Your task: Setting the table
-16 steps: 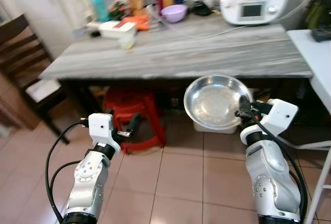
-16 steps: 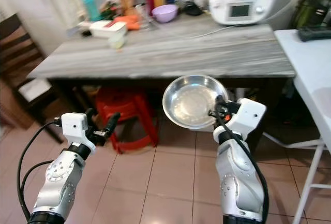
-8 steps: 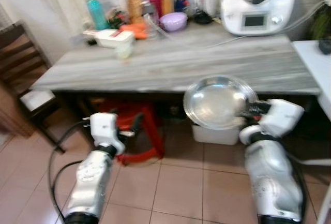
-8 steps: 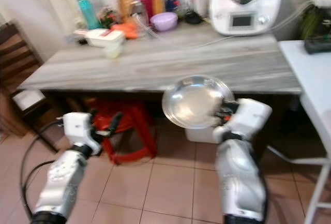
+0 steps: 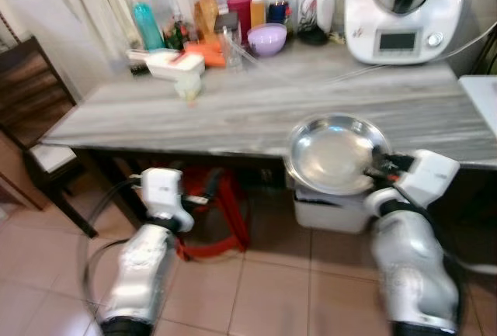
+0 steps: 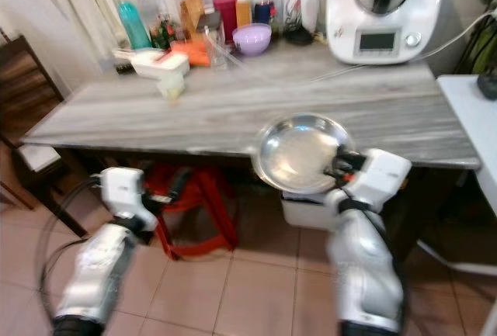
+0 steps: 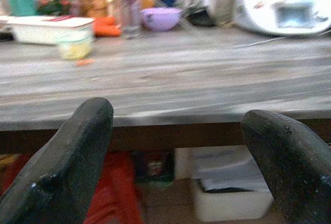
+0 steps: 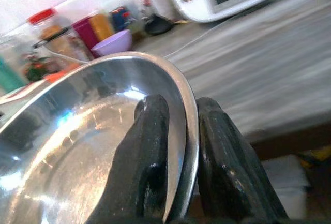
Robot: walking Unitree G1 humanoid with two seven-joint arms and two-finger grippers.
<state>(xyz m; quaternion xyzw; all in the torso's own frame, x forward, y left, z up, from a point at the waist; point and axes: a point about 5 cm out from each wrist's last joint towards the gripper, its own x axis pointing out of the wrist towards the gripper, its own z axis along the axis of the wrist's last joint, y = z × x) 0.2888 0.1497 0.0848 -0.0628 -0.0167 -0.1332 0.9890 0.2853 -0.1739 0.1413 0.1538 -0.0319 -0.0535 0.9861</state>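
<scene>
We carry the steel plate (image 5: 335,154) by its rim, pinched in our right gripper (image 8: 178,146), at the near edge of the counter (image 5: 233,115). It isn't set down yet. Our left gripper (image 7: 176,151) hangs wide open, empty.

Bright, slightly blurred, perhaps motion

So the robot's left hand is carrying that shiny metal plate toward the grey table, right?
Not quite: the right hand carries the metal plate, pinching its rim, as the right wrist view shows. The left hand is open with nothing in it. It is at the grey table.
</scene>
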